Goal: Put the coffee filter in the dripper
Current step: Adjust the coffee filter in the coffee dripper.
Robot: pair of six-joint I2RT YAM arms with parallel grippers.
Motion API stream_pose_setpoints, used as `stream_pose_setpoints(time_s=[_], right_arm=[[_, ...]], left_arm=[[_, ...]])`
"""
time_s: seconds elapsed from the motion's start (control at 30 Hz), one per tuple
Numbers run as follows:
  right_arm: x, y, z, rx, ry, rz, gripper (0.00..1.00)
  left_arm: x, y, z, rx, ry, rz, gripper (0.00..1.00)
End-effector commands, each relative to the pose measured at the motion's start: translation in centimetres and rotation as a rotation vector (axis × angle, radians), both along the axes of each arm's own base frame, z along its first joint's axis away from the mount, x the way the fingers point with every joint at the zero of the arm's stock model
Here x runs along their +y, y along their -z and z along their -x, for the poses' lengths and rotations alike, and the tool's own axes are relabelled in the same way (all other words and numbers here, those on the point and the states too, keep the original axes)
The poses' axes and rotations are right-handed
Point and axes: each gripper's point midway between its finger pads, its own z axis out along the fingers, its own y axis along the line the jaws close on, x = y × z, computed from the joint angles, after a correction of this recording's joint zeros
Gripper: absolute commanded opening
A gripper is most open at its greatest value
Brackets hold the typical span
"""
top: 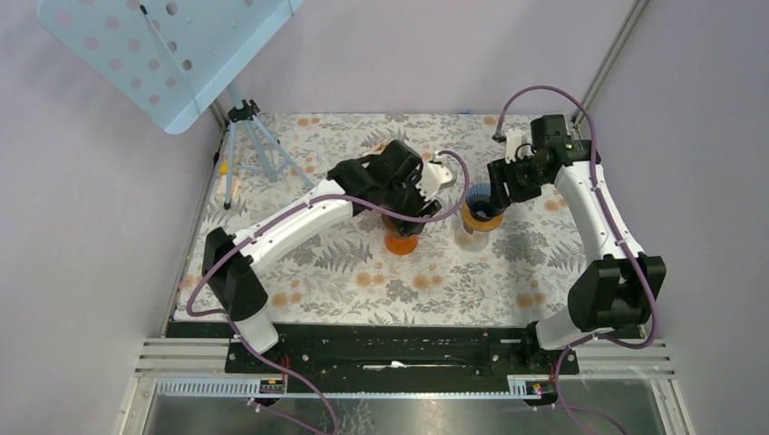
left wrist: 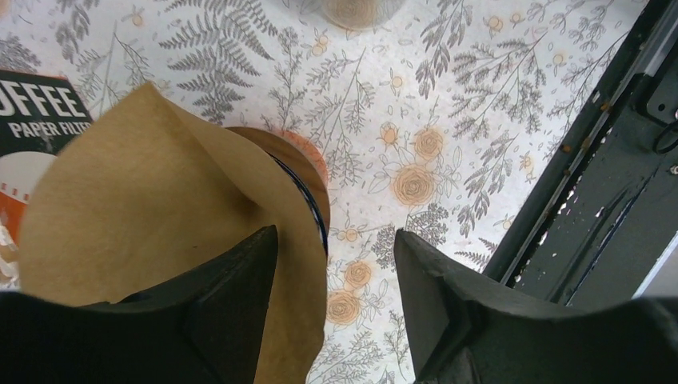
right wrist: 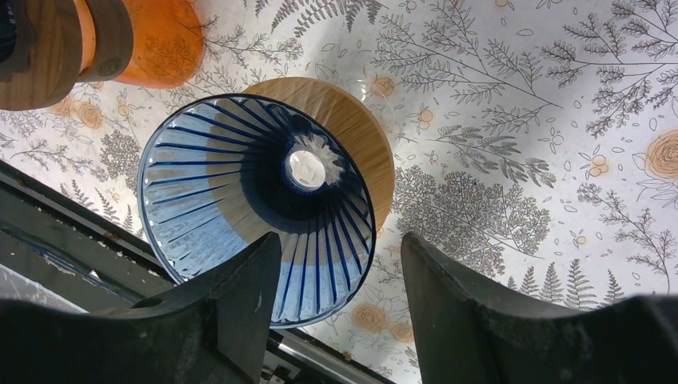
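Both the left gripper (left wrist: 334,240) and the right gripper (right wrist: 342,240) are shown with jaws apart; the paper filter (left wrist: 152,184) should be pinched by its rim and lowered centred into the dripper (right wrist: 216,184).

Bright even light, soft shadows; wrist views sharp, near pincer fingers blurred.

The top camera is looking down from high behind the near edge of the floral table (top: 345,281), taking in all of it. The 2 wrist cameras are pointing steeply down, close to it; the right one is sharing the blue dripper (right wrist: 256,200), mid-frame, with the top view.
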Motion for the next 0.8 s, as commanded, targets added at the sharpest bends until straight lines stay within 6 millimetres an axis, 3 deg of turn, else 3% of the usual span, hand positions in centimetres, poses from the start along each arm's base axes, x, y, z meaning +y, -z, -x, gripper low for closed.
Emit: stream_pose_setpoints(time_s=[0.0,0.47,0.77], right_arm=[[-0.3,-0.6,-0.1,-0.043,-0.009,0.008,0.64],[-0.4,-0.2,0.2,-0.039,-0.009,0.013,0.64],[-0.3,-0.6,0.1,-0.047,-0.011,0.008,0.64]], left_arm=[[0.0,0.5,0.2,-0.023,0.011,-0.019,0.61],[0.3,2.6,0.1,-0.017,-0.001,-0.085,0.61],[-0.1,-0.3,-0.3,-0.06,-0.005,-0.045,0.65]])
